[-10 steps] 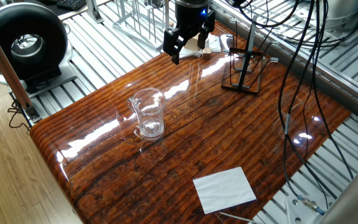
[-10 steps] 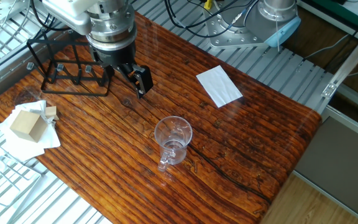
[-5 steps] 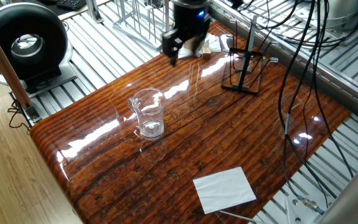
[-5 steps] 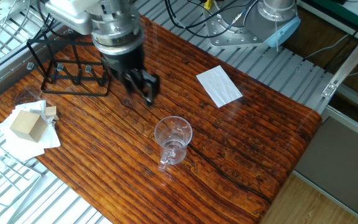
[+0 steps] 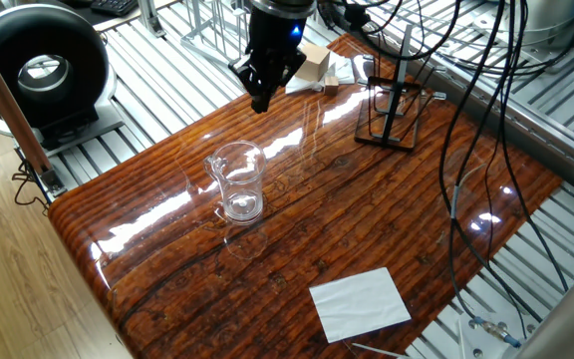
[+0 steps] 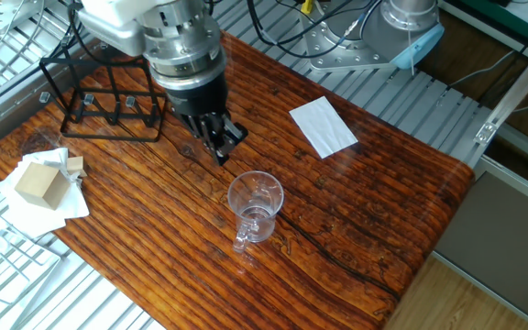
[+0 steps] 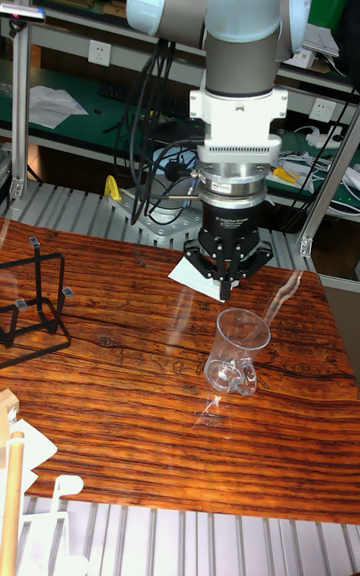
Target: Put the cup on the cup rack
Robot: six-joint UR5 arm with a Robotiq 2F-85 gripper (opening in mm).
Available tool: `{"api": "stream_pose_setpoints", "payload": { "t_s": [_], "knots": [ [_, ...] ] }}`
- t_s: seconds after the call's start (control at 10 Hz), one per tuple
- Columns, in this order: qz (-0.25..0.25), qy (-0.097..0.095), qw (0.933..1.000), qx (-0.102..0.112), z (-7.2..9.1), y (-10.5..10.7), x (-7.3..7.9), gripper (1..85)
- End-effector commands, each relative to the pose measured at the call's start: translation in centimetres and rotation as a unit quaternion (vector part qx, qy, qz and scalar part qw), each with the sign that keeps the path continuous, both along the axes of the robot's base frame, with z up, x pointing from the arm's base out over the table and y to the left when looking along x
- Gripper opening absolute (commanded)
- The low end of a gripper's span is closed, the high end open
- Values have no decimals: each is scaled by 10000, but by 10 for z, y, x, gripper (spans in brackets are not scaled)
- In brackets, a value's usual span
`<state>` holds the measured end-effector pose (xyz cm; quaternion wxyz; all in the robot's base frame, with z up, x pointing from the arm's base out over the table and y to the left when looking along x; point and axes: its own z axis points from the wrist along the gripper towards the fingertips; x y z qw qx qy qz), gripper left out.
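Since a second ago the tool [image 6: 221, 145] has swung away from the cup rack [image 6: 99, 105] toward the cup [image 6: 255, 206] and turned about its axis. Its fingers now look drawn close together with nothing between them, hanging above the tabletop [image 5: 367, 229], just short of the cup. That clear cup stands upright near the middle of the wood, apart from the tool. Farther off, the black wire cup rack sits near the tabletop's edge, and a white paper sheet [image 5: 360, 303] lies about midway along the robot's side.
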<state>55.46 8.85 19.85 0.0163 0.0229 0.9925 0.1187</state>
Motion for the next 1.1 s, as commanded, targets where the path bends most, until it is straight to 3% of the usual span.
{"api": "stream_pose_setpoints", "payload": {
  "t_s": [0.0, 0.1, 0.2, 0.4, 0.6, 0.8, 1.0],
  "knots": [
    [42, -14, 9995, 313, 6, 18, 0, 10],
    [65, -21, 9993, 381, 7, 22, 0, 10],
    [91, -39, 9974, 709, 12, 35, 2, 10],
    [153, 25, 9942, 1068, 21, 45, 6, 10],
    [281, 96, 9911, 1295, 28, 41, 10, 10],
    [419, 197, 9894, 1373, 33, 30, 9, 10],
    [436, 161, 9905, 1296, 29, 24, 12, 10]
  ]
}}
